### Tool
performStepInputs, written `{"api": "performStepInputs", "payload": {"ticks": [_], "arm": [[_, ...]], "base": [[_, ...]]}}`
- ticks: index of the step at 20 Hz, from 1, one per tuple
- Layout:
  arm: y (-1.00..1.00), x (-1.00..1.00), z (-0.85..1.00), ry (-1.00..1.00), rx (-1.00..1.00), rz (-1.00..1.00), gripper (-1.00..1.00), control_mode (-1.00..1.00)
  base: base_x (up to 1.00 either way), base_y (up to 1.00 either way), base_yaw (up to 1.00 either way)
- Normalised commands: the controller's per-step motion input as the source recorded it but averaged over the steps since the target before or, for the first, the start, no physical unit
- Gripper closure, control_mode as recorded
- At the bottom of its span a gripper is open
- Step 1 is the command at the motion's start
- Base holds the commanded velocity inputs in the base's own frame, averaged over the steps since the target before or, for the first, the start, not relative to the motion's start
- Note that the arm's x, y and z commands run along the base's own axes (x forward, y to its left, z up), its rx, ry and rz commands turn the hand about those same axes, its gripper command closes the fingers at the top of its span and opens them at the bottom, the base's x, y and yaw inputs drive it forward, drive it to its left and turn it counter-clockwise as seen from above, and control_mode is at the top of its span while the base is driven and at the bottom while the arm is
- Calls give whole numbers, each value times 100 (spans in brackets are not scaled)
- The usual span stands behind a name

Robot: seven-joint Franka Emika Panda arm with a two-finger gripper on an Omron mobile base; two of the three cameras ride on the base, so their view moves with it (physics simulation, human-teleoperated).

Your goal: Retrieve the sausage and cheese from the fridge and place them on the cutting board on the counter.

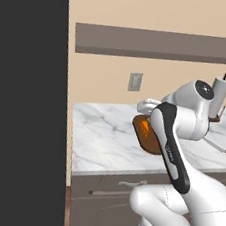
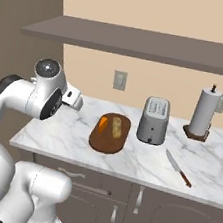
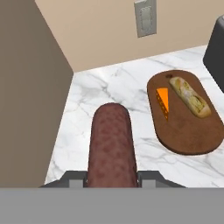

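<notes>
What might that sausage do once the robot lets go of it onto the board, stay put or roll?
The sausage, held in the gripper, is a smooth round cylinder, so it could well roll. It juts out straight without sagging, so it is probably stiff. The cutting board looks flat and rimless, so nothing would stop it.

The dark reddish sausage (image 3: 111,146) hangs above the marble counter (image 3: 109,87); the orange cheese (image 3: 163,102) lies on the cutting board (image 3: 192,131).

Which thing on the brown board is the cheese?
Find the white marble counter, then the dark oval cutting board left of the toaster. Two foods lie on it; the cheese is the bright orange wedge, beside the pale, lumpy bread-like piece.
</notes>
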Motion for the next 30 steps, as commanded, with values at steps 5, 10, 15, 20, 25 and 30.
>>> {"api": "performStepInputs", "payload": {"ticks": [5,10,15,20,25,30], "arm": [[0,0,0,0,0,0,100,100],[0,0,0,0,0,0,100,100],[0,0,0,0,0,0,100,100],[0,0,0,0,0,0,100,100],[0,0,0,0,0,0,100,100],[0,0,0,0,0,0,100,100]], "base": [[10,-1,0],[27,0,0],[15,0,0],[0,0,0],[0,0,0],[0,0,0]]}}
